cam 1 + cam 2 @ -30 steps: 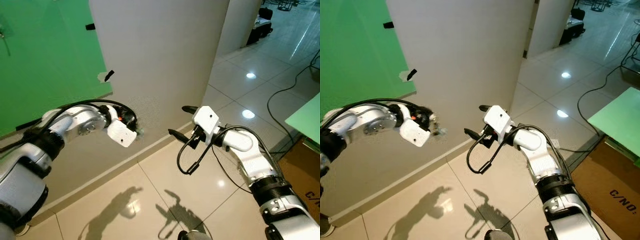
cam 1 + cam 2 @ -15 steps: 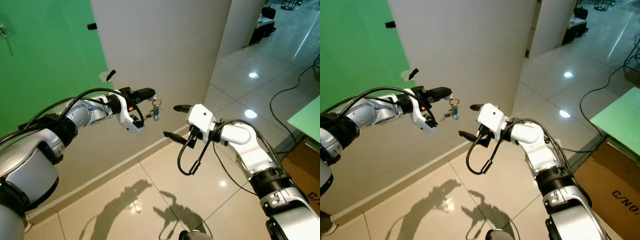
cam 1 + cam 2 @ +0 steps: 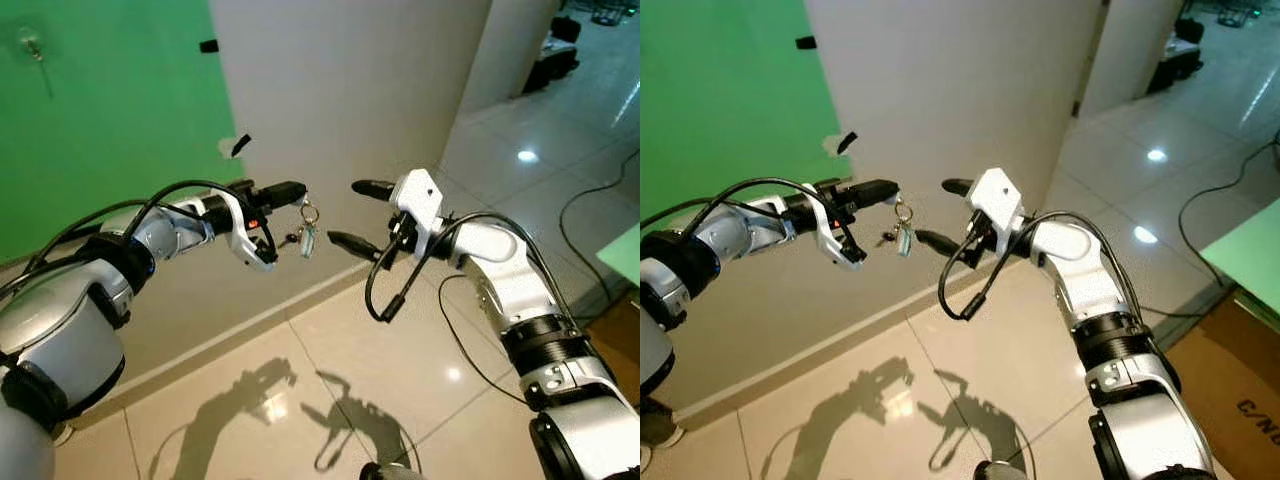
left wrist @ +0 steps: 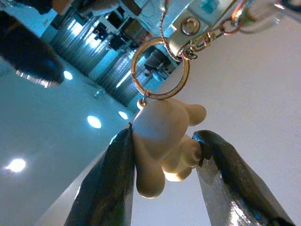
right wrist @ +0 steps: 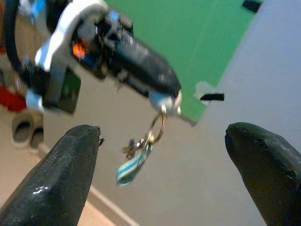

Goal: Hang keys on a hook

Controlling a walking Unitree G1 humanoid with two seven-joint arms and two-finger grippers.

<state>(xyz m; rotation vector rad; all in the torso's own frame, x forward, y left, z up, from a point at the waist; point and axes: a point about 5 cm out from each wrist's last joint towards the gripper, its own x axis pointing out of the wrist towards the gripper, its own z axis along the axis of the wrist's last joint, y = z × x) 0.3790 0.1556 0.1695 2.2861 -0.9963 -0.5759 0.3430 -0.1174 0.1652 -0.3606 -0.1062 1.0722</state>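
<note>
Two tools: left tool (image 4: pixel 162 150) clamped on keys (image 4: pixel 164 146), right tool (image 3: pixel 352 214) spread apart, just beside.

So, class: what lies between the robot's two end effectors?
The dangling bunch of keys, pinched by the left end effector and short of the open right end effector, seen in both eye views.

The keys (image 5: pixel 136 160) are just a blur in the right wrist view, and the green wall's hook (image 3: pixel 33 48) is too tiny to make out.

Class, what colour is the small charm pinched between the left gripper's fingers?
Cream-white rounded plastic charm; clearest in the left wrist view.
</note>
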